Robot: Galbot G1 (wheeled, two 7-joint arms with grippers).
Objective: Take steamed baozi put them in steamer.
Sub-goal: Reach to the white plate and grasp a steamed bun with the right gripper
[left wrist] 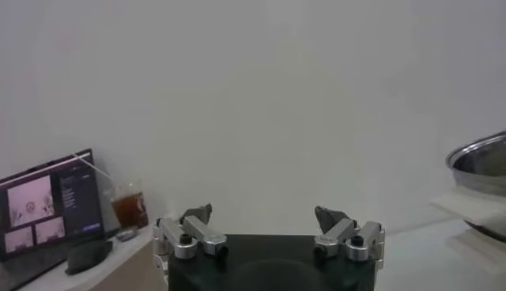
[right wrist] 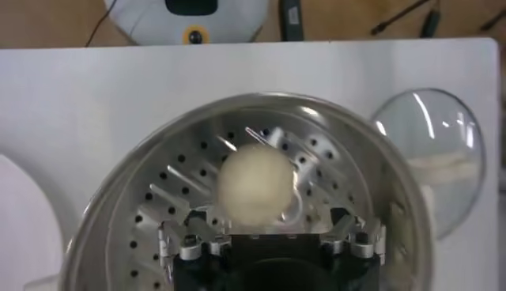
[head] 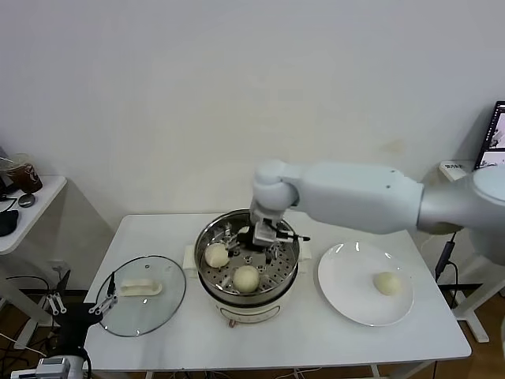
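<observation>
The steel steamer (head: 207, 237) stands in its white pot base at the table's middle. Three cream baozi lie in it, one at the left (head: 216, 255), one at the front and one at the back. A fourth baozi (head: 386, 283) lies on the white plate (head: 347, 296) to the right. No fifth baozi shows. My right gripper (head: 256, 237) hangs low over the steamer's back part, open and empty. In the right wrist view it (right wrist: 261, 224) is spread wide just behind a baozi (right wrist: 254, 187) on the perforated bottom (right wrist: 158, 205). My left gripper (left wrist: 263, 213) is open and parked off the table's left front corner (head: 79, 304).
A round glass lid (head: 142, 294) with a white handle lies on the table left of the steamer. A side table with a drink cup (head: 24, 175) stands far left. A monitor (head: 493, 138) stands at the right edge. The wall is close behind the table.
</observation>
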